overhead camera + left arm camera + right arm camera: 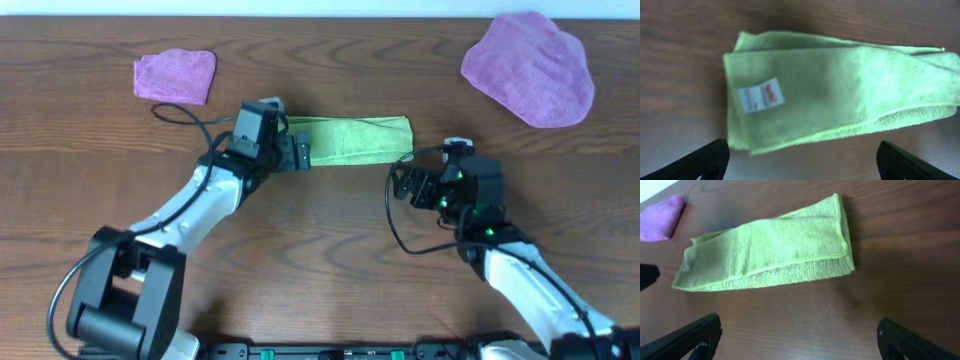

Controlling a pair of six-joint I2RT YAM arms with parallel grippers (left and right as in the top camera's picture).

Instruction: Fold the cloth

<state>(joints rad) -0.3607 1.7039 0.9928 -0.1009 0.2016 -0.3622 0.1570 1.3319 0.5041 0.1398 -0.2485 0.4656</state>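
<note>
The cloth (355, 140) sits mid-table, folded into a long narrow strip, with the white tag (760, 95) facing up near its left end. The left gripper (300, 152) is over that end, fingers spread wide and holding nothing. The right gripper (402, 185) is just on the near side of the right end, also spread and empty. A small purple cloth (176, 76) lies far left and a big purple cloth (530, 68) far right.
</note>
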